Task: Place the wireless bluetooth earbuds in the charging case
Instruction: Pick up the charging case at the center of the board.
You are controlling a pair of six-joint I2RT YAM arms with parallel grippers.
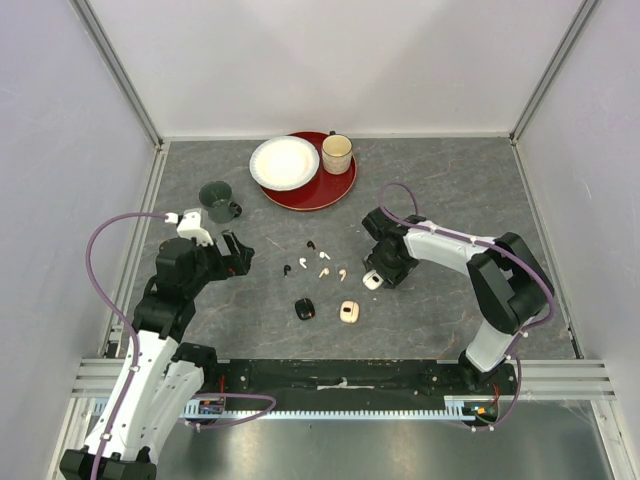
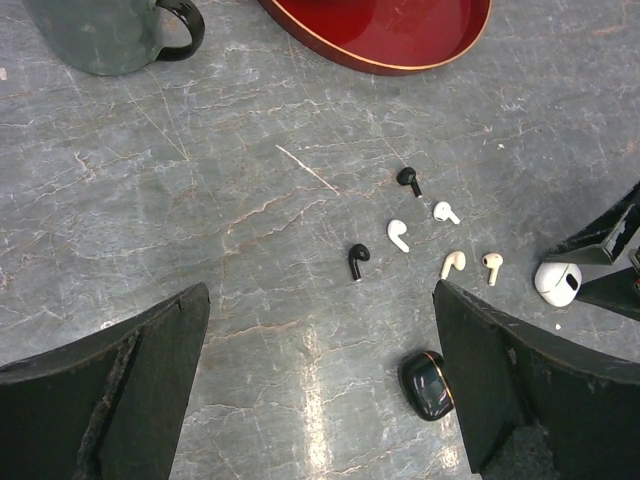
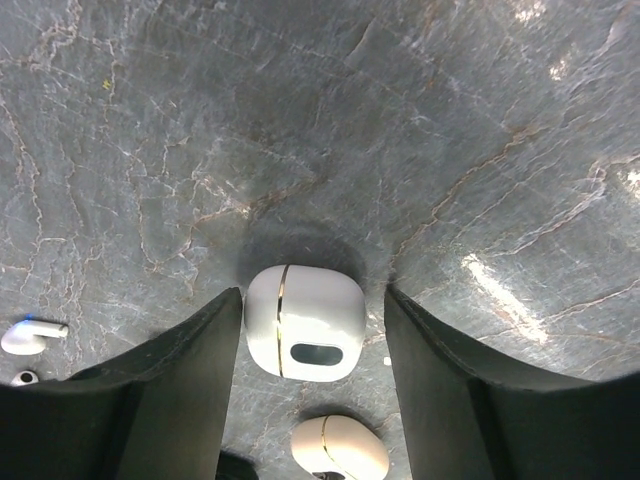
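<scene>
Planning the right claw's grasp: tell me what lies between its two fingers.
The white rounded plastic charging case lies between the right claw's fingers; the right wrist view shows it, with a gap beside one finger.

Six earbuds point(image 2: 398, 235): two black, two white, two beige. Three cases point(image 3: 305, 322): white, black, beige. One red tray point(image 1: 330, 190), one plate point(image 1: 284, 162), one cup point(image 1: 337, 153), one mug point(image 1: 217, 199).
</scene>
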